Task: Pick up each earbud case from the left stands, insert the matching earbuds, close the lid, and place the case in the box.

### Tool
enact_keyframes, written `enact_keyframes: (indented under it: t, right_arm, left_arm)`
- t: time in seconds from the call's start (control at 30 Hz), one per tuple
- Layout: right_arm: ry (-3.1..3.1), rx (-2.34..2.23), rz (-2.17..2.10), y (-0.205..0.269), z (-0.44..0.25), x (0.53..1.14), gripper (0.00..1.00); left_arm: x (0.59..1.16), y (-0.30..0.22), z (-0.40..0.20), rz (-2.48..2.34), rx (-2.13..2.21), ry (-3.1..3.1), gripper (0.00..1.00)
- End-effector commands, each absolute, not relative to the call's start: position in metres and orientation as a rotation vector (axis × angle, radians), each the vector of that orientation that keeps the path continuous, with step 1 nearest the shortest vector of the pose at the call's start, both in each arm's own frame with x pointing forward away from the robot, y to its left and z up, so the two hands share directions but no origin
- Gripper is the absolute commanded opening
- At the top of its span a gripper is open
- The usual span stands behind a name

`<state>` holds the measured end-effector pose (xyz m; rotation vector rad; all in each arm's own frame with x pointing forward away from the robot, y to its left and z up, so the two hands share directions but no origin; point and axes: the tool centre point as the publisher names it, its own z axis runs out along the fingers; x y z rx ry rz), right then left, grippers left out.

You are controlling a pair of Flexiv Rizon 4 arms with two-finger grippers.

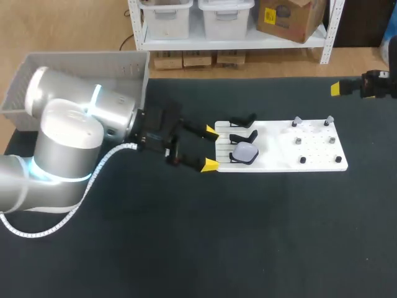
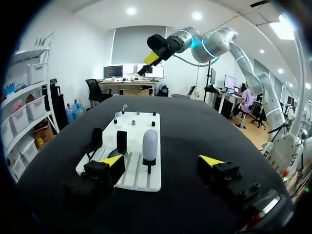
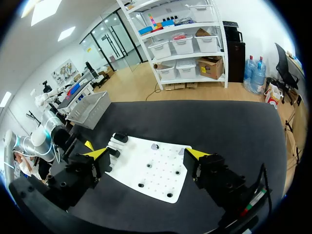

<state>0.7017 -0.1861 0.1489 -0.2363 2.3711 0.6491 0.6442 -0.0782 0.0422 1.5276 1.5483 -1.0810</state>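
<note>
The left hand [image 1: 209,148], wide open, is facing the pale earbud case [image 1: 245,153] sitting on its stand [image 2: 148,165] at the hand's twelve o'clock, and is best centring on it before squeezing.

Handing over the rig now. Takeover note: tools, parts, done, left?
Left tool: open, empty, at the white board's left end, facing the stands.
Right tool: open, empty, raised over the table's far right corner.
One earbud case sits on the nearest stand; the other two are empty.
Done: no case visible in the box.
Left: grasp case, fill it, close lid, box it.
</note>
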Motion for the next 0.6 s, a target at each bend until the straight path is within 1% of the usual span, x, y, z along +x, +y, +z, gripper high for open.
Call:
enact_keyframes:
  t: [0.03, 0.13, 0.2, 0.23, 0.27, 0.3, 0.4, 0.6]
  right_arm:
    - [2.372, -0.236, 0.647, -0.186, 0.149, 0.701, 1.00]
    - [2.372, -0.236, 0.647, -0.186, 0.149, 0.701, 1.00]
    - [2.372, -0.236, 0.647, -0.186, 0.149, 0.701, 1.00]
    - [2.372, -0.236, 0.647, -0.186, 0.149, 0.701, 1.00]
    - [2.372, -0.236, 0.647, -0.186, 0.149, 0.701, 1.00]
    - [2.372, -0.236, 0.647, -0.186, 0.149, 0.701, 1.00]
    - [2.372, -0.236, 0.647, -0.186, 0.149, 0.701, 1.00]
    - [2.372, -0.236, 0.647, -0.186, 0.149, 0.701, 1.00]
  left_arm:
    - [0.651, -0.087, 0.036, -1.090, 1.547, 1.545, 0.98]
    - [0.654, -0.089, 0.033, -1.091, 1.559, 1.545, 0.93]
    - [0.656, -0.091, 0.033, -1.094, 1.573, 1.541, 0.92]
    - [0.657, -0.091, 0.033, -1.094, 1.578, 1.539, 0.72]
    - [0.657, -0.092, 0.033, -1.094, 1.583, 1.538, 0.58]
    - [0.658, -0.093, 0.032, -1.094, 1.586, 1.537, 0.56]
    - [0.660, -0.095, 0.031, -1.098, 1.594, 1.536, 0.73]
    - [0.662, -0.100, 0.026, -1.100, 1.618, 1.540, 0.76]
